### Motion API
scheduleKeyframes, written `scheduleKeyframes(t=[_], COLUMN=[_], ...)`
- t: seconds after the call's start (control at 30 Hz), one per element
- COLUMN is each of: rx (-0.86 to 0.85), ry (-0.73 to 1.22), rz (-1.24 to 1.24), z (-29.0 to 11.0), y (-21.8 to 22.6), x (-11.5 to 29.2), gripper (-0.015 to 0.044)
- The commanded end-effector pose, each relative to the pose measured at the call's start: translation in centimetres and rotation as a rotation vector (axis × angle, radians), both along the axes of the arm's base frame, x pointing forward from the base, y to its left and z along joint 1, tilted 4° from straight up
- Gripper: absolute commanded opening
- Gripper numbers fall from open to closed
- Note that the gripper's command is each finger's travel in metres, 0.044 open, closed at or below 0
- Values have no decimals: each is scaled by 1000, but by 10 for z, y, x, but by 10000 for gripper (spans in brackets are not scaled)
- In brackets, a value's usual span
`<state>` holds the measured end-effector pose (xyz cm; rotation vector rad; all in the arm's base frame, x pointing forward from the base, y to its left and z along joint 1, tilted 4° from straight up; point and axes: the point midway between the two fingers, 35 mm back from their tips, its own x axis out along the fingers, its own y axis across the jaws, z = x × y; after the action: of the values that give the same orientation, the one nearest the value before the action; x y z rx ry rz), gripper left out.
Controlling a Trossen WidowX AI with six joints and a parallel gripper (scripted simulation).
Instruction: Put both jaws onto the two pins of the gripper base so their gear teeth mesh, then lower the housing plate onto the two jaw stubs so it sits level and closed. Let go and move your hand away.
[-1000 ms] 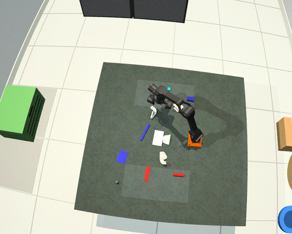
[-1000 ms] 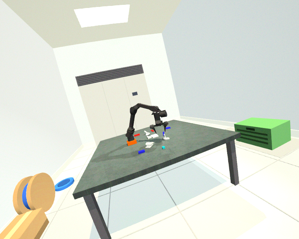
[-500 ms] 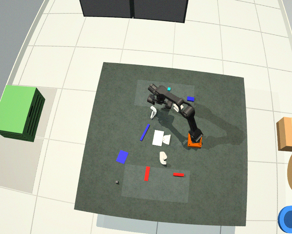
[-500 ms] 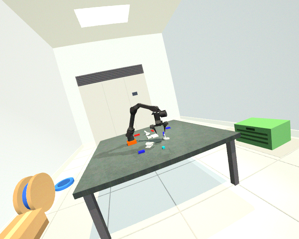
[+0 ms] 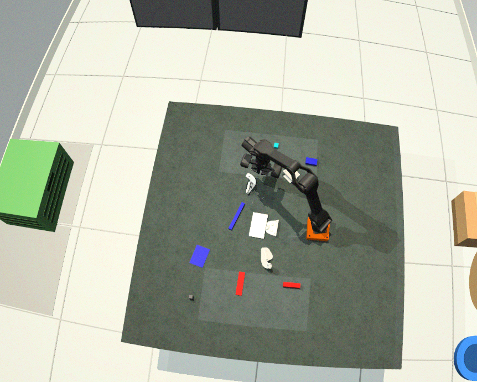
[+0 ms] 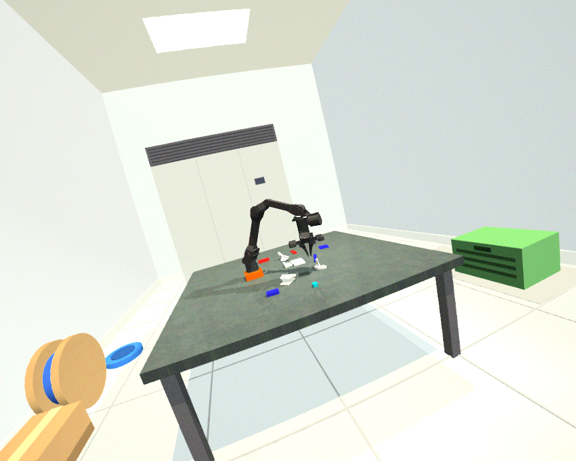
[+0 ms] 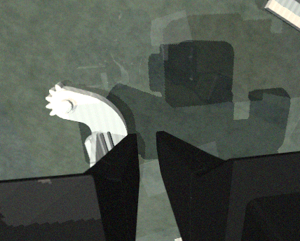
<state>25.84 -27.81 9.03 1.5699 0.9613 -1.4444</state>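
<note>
My gripper (image 5: 262,171) (image 6: 309,254) (image 7: 146,141) is nearly shut. Its fingers stand a narrow gap apart with nothing between them, above the table. One white jaw (image 5: 250,184) (image 6: 320,266) (image 7: 105,113) lies just beside and below the fingers; the left finger hides its far part in the wrist view. The other jaw (image 5: 265,257) (image 6: 283,256) lies apart. A white flat plate with a bumpy flared part (image 5: 271,228) (image 6: 288,264) lies mid-table. Another white piece (image 5: 289,178) (image 6: 287,279) (image 7: 285,15) lies near the arm. I cannot tell base from housing plate.
A blue bar (image 5: 236,216), a blue square (image 5: 199,255), a small blue block (image 5: 311,161) (image 6: 272,292) and a cyan cube (image 5: 275,145) (image 6: 315,284) lie around. Two red bars (image 5: 240,283) (image 5: 291,285) and a small dark cube (image 5: 191,297) lie farther off.
</note>
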Motion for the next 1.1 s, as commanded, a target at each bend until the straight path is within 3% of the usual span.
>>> scheduleKeyframes(t=[0.0, 0.53, 1.07], rx=[0, 0, 0], ry=[0, 0, 0], rz=[0, 0, 0], z=[0, 0, 0], y=[0, 0, 0], x=[0, 0, 0], gripper=[0, 0, 420])
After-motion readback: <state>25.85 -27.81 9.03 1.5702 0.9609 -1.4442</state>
